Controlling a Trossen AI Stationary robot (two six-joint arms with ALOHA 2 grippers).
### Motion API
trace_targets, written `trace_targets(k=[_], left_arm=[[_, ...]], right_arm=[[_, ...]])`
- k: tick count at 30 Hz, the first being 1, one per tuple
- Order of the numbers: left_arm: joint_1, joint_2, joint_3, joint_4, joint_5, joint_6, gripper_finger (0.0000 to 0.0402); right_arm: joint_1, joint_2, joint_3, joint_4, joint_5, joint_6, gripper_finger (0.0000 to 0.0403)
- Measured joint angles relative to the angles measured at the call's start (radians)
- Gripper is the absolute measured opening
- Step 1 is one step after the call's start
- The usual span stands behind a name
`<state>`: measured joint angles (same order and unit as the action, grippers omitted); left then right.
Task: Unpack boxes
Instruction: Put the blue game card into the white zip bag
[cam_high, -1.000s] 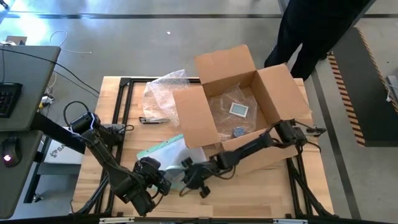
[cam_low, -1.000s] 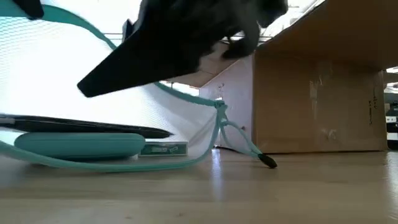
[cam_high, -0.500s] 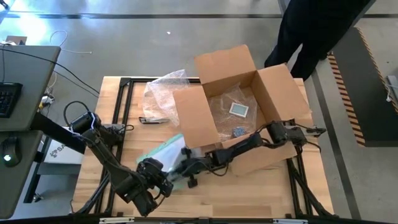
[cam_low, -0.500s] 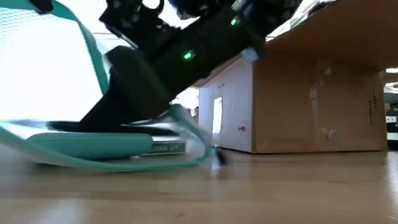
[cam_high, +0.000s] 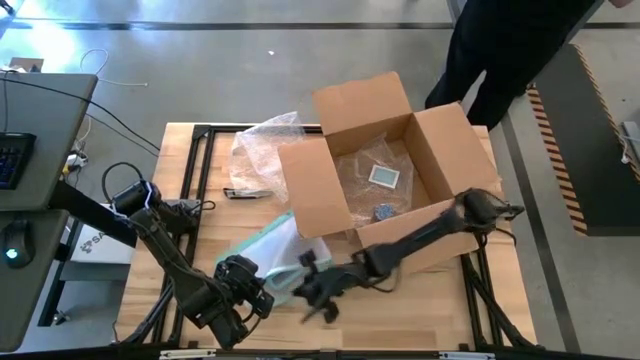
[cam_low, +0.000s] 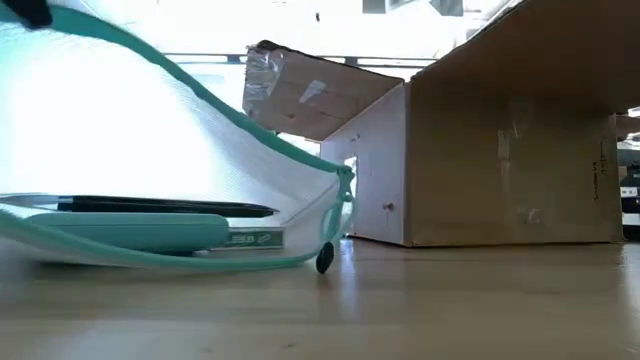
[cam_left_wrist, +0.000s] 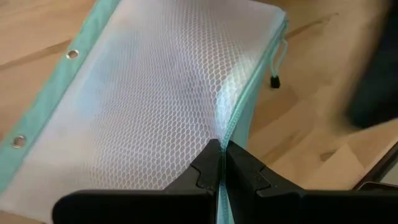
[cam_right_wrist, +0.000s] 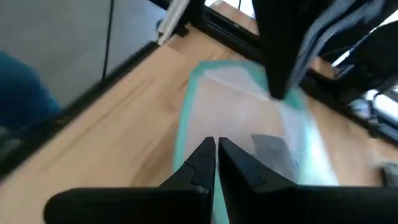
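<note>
The open brown cardboard box (cam_high: 330, 200) (cam_low: 510, 150) stands on the table's far right, flaps spread, with plastic film and small items inside. In front of it, to the left, the clear mesh pouch with a teal edge (cam_high: 268, 248) (cam_low: 150, 150) (cam_left_wrist: 143, 106) lies by its underside on the table. Flat things show inside it. My left gripper (cam_high: 250, 292) (cam_left_wrist: 222, 149) is shut on the pouch's near edge. My right gripper (cam_high: 312, 292) (cam_right_wrist: 216, 146) is shut and hovers just right of the pouch, touching nothing that I can see. The zipper cord's black tip (cam_low: 324, 262) hangs at the pouch's corner. My left gripper pinches the pouch's teal zipper edge (cam_left_wrist: 231, 127) between its two fingers, coming from the table's near side across that edge. The upper mesh layer is raised and arched (cam_low: 120, 60), while the pouch's bottom stays on the table.
A crumpled sheet of bubble wrap (cam_high: 262, 140) lies left of the box at the far side. A small dark tool (cam_high: 248, 193) lies beside it. A person in dark clothes (cam_high: 510, 50) stands beyond the far right corner. Bare wood (cam_high: 420, 310) lies along the near edge.
My right gripper went in low against the pouch's right corner, then drew back toward the near edge and rose out of the low view. The zipper cord, stretched out to the right a second ago, now hangs slack at the corner. The pouch's top arches about as high as before.
</note>
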<state>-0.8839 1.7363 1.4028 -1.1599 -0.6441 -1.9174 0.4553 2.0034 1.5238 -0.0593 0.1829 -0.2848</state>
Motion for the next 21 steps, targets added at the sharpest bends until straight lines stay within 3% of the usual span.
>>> trace_targets(k=[7, 12, 15, 18, 21], left_arm=[[-0.002, 0.001, -0.048, 0.067, -0.012, 0.011, 0.0], [-0.002, 0.017, -0.049, 0.066, -0.072, 0.038, 0.0], [0.007, 0.017, -0.049, 0.064, -0.103, 0.061, 0.0], [0.025, 0.017, -0.049, 0.064, -0.136, 0.095, 0.0], [0.048, 0.017, -0.049, 0.065, -0.158, 0.146, 0.0]], right_arm=[[0.089, -0.343, -0.096, -0.401, 0.334, 0.006, 0.0], [0.029, -0.658, -0.275, -0.636, 0.535, 0.204, 0.0], [-0.061, -0.825, -0.378, -0.711, 0.52, 0.351, 0.0002], [-0.203, -0.935, -0.441, -0.767, 0.369, 0.407, 0.002], [-0.363, -0.96, -0.481, -0.79, 0.188, 0.404, 0.0065]])
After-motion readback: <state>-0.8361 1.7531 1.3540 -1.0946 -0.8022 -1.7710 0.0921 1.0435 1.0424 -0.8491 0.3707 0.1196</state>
